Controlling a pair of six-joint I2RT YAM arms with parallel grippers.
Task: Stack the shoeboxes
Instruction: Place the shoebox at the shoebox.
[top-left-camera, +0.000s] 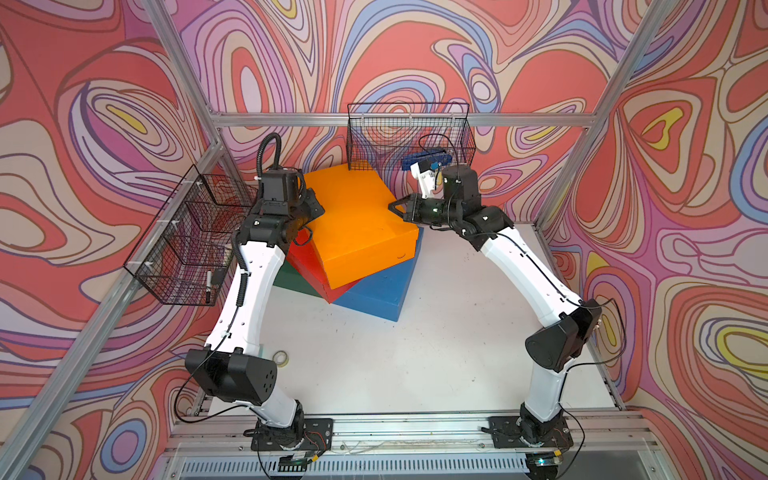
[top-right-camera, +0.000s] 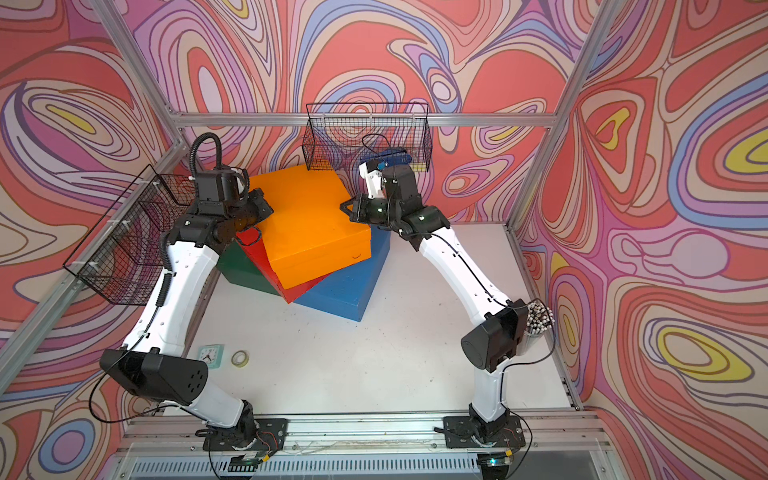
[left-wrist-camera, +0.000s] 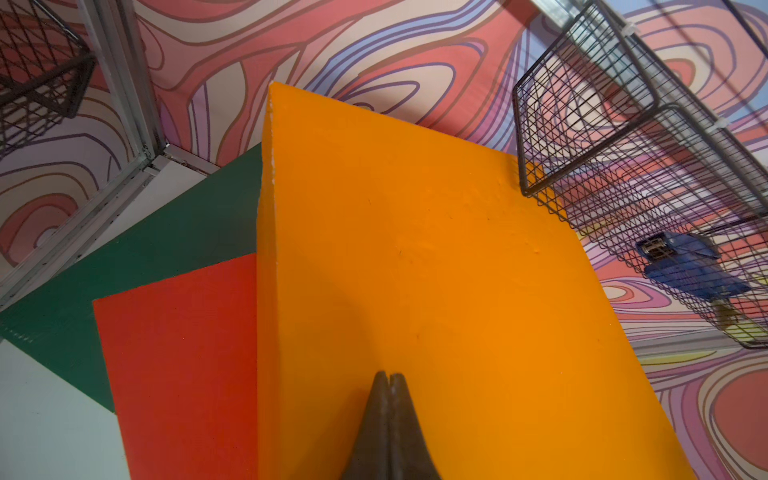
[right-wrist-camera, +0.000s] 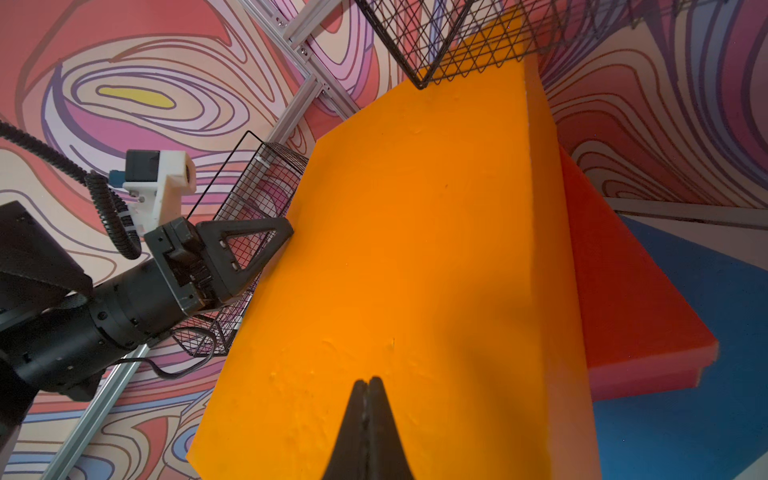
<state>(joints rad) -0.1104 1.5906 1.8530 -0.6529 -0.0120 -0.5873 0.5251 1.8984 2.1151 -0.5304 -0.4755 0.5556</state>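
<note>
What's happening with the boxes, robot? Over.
Left fingers shut, right fingers shut, both empty, beside orange box. It tops red box, crooked; green box, blue box beneath. Wire basket overhangs far corner.

Mesh basket (top-left-camera: 409, 133) upper centre with blue device (top-left-camera: 428, 159) inside; second basket (top-left-camera: 187, 245) left; tape roll (top-right-camera: 233, 359), teal clock (top-right-camera: 210, 355) lower left.

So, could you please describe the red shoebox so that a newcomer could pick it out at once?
At the back of the white table stands a pile of coloured boxes. Under the orange box on top lies the red shoebox, resting across the green box and the blue box. It alone is red, a wedge showing below the orange lid.
</note>
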